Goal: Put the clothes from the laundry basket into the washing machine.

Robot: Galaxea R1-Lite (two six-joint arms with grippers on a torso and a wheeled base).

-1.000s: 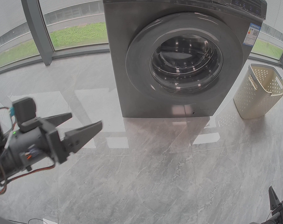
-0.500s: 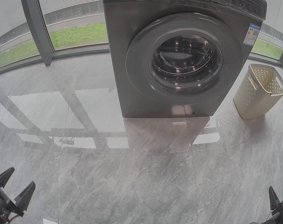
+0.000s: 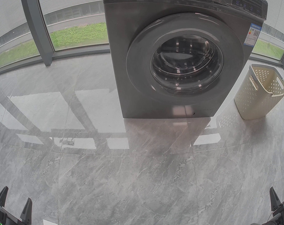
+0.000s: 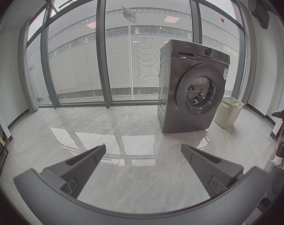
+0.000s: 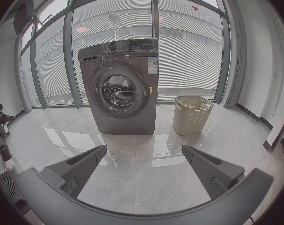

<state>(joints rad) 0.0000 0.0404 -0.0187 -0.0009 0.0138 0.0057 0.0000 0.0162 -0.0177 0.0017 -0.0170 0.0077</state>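
Two grippers, both empty, each with its two fingers spread wide. The left gripper (image 3: 16, 197) sits low at the robot's left side, and the right gripper (image 3: 280, 185) sits low at its right, both above the floor (image 3: 148, 178). Ahead stands one washer (image 3: 179, 63), its round door facing the robot. One basket (image 3: 260, 92) stands on the floor just to the right of the washer; its contents cannot be made out. A second ago the left gripper was raised toward the washer; it has since dropped down. The right one has not moved.
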